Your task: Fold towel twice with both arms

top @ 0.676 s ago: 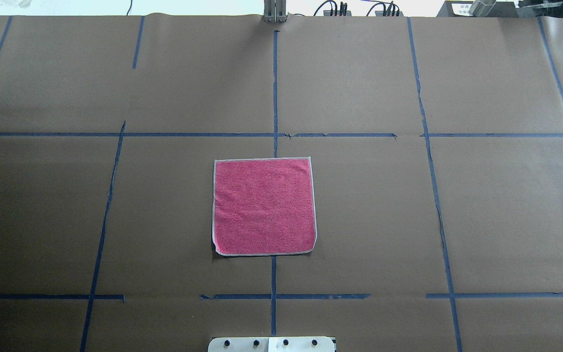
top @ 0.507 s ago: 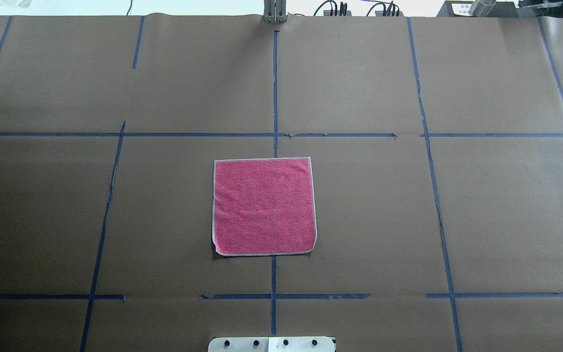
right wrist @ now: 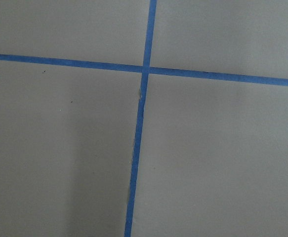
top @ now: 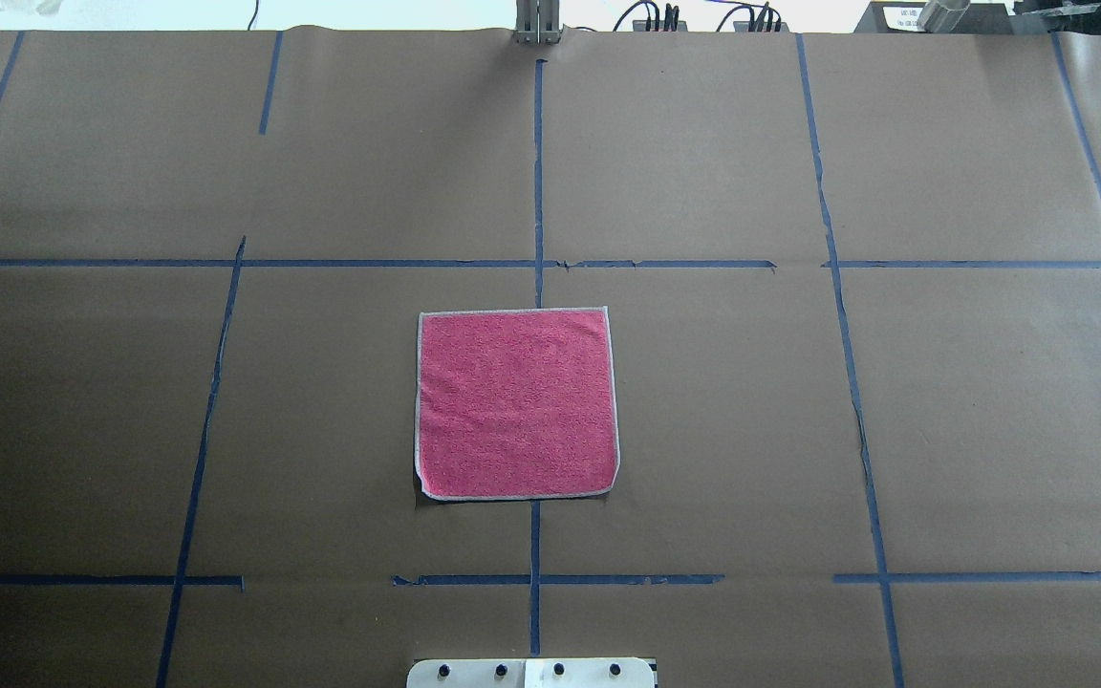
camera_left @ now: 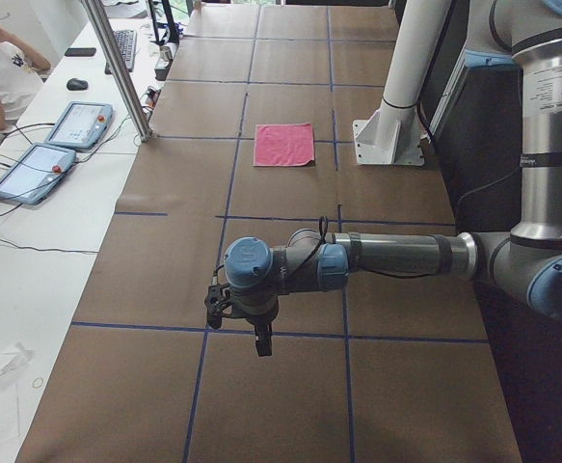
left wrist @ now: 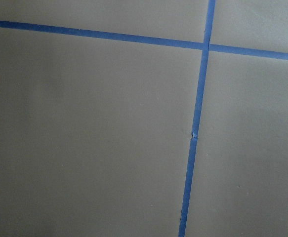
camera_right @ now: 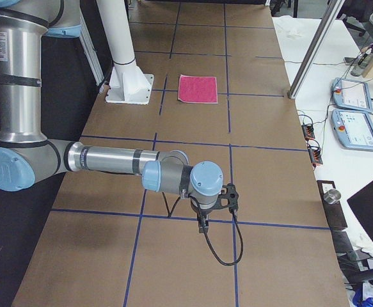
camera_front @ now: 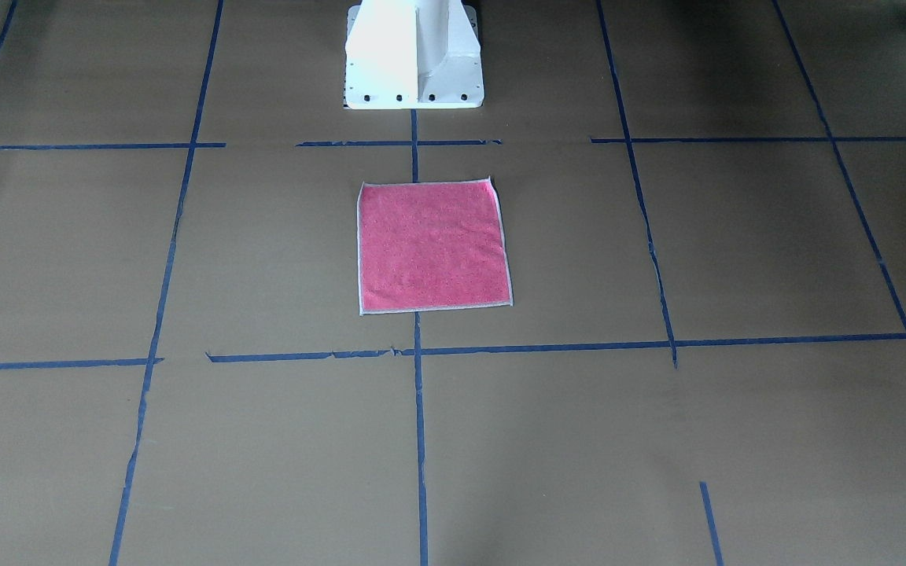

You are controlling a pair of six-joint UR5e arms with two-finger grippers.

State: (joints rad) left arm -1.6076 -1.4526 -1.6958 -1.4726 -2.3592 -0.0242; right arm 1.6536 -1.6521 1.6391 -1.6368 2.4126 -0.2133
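Pink-red terry towel point(top: 517, 403): one, flat, unfolded, at frame centre on the table point(top: 751, 430). First fold not begun. Left claw point(camera_left: 259, 338) and right claw point(camera_right: 203, 222) hover well apart from it (both spread). Next: each should reach a towel corner.

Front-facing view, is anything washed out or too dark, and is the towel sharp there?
Front-facing view: the pedestal is blown out to plain white, the top right corner falls into shadow, and the towel is sharp and evenly lit. Overhead view: the strip beyond the table at the top edge is washed out.
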